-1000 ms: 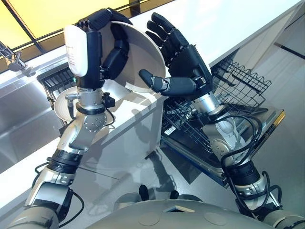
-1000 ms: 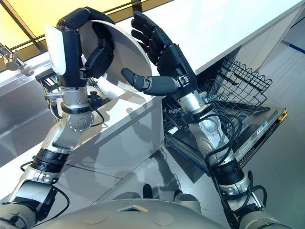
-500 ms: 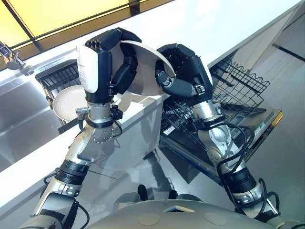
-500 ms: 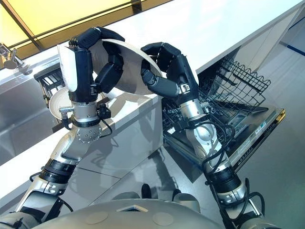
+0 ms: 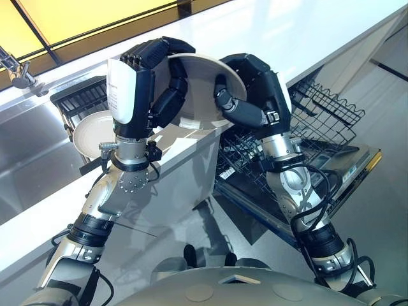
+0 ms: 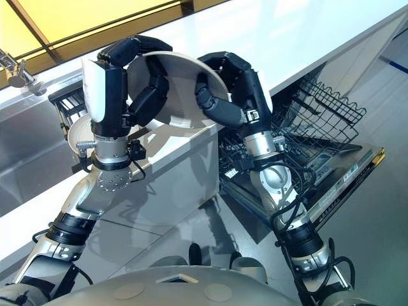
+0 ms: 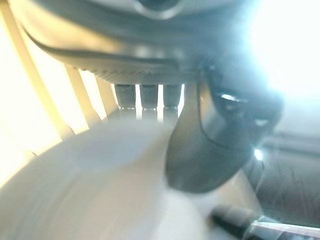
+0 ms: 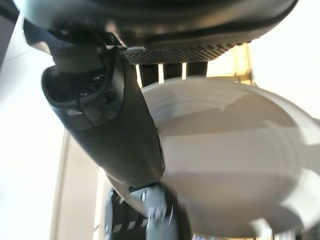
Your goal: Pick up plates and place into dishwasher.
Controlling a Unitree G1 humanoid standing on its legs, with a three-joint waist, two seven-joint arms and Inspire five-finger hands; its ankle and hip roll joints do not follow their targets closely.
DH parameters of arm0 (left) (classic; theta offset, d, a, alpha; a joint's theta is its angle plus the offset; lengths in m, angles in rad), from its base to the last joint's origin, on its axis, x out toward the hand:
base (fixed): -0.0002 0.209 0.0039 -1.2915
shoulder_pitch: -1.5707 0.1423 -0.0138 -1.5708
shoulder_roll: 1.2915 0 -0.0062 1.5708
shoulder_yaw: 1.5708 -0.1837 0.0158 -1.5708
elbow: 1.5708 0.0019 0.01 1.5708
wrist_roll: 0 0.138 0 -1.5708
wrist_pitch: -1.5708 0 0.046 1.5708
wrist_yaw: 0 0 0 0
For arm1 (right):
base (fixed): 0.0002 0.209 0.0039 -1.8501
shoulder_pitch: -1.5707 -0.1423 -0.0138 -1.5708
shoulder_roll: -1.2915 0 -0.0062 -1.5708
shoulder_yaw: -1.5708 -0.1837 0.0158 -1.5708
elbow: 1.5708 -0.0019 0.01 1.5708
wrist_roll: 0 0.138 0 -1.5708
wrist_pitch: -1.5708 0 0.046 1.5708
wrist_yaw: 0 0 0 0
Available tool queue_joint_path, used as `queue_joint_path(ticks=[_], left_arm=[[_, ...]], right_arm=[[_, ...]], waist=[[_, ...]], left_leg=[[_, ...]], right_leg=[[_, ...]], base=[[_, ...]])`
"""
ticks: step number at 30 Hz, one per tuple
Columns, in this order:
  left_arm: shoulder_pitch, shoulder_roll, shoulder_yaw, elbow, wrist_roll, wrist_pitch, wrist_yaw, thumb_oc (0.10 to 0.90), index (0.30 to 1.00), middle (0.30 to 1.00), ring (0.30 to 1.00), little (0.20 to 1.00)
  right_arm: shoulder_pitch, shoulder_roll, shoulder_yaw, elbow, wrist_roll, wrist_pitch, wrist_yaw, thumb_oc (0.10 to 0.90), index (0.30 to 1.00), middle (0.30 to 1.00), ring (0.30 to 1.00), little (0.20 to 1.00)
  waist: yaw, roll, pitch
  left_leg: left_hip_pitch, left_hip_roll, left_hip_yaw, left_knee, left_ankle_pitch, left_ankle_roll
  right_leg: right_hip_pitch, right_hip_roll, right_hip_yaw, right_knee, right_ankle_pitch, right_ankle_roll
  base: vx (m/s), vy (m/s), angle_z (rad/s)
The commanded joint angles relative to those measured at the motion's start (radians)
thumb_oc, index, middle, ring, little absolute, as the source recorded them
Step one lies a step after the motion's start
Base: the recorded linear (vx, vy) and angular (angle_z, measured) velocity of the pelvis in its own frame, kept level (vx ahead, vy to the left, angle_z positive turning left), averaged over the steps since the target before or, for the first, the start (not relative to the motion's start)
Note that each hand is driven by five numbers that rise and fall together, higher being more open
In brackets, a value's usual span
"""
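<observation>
Plate (image 5: 204,95) sits clamped between our left hand (image 5: 159,83) and right hand (image 5: 252,89), above the tabletop (image 5: 306,32); the dishwasher rack (image 5: 319,115) at 4 o'clock awaits it, another plate (image 5: 89,134) remains.

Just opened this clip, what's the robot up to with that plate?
Both hands are on one white plate, held in the air above the counter's edge. The left hand curls round its left rim and the right hand grips the right rim, so it looks like a handover. A second plate lies in the rack inside the sink. The dishwasher is open, its rack pulled out.
</observation>
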State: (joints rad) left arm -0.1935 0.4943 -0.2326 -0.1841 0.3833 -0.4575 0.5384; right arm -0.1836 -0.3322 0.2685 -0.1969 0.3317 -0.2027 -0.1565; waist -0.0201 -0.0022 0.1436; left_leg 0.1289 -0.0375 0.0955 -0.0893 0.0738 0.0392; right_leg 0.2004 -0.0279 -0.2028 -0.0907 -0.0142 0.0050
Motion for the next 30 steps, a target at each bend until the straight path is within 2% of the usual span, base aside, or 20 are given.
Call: queue_joint_path(ticks=[1, 4, 11, 14, 19, 26, 30], left_arm=[[-0.058, -0.013, 0.101, -0.119, -0.315, -0.092, -0.123, 0.800, 0.900, 0.900, 0.900, 0.900], [-0.041, -0.019, 0.106, -0.116, -0.382, -0.079, -0.185, 0.800, 0.900, 0.900, 0.900, 0.900], [-0.035, -0.013, 0.133, -0.058, -0.453, -0.005, -0.196, 0.800, 0.900, 0.900, 0.900, 0.900], [-0.025, 0.006, 0.156, -0.020, -0.446, 0.013, -0.177, 0.800, 0.900, 0.900, 0.900, 0.900], [0.007, 0.047, 0.218, 0.059, -0.455, 0.037, -0.169, 0.800, 0.900, 0.900, 0.900, 0.900], [0.053, 0.084, 0.310, 0.154, -0.529, 0.091, -0.224, 0.800, 0.900, 0.900, 0.900, 0.900], [0.061, 0.104, 0.332, 0.212, -0.577, 0.096, -0.246, 0.800, 0.900, 0.900, 0.900, 0.900]], right_arm=[[0.000, -0.040, -0.153, -0.004, -0.050, -0.072, -0.092, 0.100, 0.300, 0.300, 0.300, 0.200], [-0.004, -0.051, -0.179, 0.003, -0.051, -0.084, -0.100, 0.100, 0.300, 0.300, 0.300, 0.200], [-0.031, -0.083, -0.234, 0.035, -0.082, -0.120, -0.140, 0.100, 0.300, 0.300, 0.300, 0.200], [-0.043, -0.109, -0.275, 0.054, -0.104, -0.153, -0.207, 0.100, 0.300, 0.300, 0.300, 0.200], [-0.056, -0.160, -0.407, 0.116, -0.192, -0.216, -0.438, 0.100, 0.300, 0.300, 0.300, 0.200], [-0.038, -0.259, -0.577, 0.248, -0.192, -0.166, -0.655, 0.100, 0.300, 0.300, 0.300, 0.200], [-0.040, -0.310, -0.630, 0.380, -0.204, -0.084, -0.721, 0.100, 0.300, 0.300, 0.300, 0.200]], waist=[[0.015, 0.028, -0.066], [0.018, 0.028, -0.064], [0.024, 0.026, -0.066], [0.026, 0.024, -0.066], [0.029, 0.024, -0.068], [0.041, 0.022, -0.072], [0.050, 0.021, -0.069]], left_leg=[[0.053, -0.010, -0.002, 0.002, -0.133, -0.020], [0.053, -0.009, -0.005, 0.002, -0.132, -0.019], [0.051, -0.009, -0.010, 0.002, -0.130, -0.020], [0.052, -0.007, -0.009, 0.002, -0.131, -0.020], [0.054, -0.005, -0.007, 0.002, -0.134, -0.020], [0.055, -0.005, -0.012, 0.002, -0.137, -0.022], [0.057, -0.007, -0.021, 0.004, -0.138, -0.022]], right_leg=[[-0.050, 0.031, 0.003, 0.108, -0.091, 0.044], [-0.048, 0.032, 0.004, 0.106, -0.090, 0.043], [-0.042, 0.031, 0.001, 0.096, -0.087, 0.043], [-0.040, 0.031, 0.001, 0.092, -0.086, 0.043], [-0.037, 0.032, 0.003, 0.091, -0.090, 0.045], [-0.032, 0.033, 0.001, 0.088, -0.094, 0.045], [-0.031, 0.034, 0.003, 0.092, -0.097, 0.043]], base=[[0.00, 0.002, 0.05], [0.00, 0.002, 0.02], [0.00, 0.000, 0.01], [0.02, -0.013, 0.04], [0.01, -0.006, 0.02], [0.06, -0.045, 0.03], [0.09, -0.068, 0.01]])
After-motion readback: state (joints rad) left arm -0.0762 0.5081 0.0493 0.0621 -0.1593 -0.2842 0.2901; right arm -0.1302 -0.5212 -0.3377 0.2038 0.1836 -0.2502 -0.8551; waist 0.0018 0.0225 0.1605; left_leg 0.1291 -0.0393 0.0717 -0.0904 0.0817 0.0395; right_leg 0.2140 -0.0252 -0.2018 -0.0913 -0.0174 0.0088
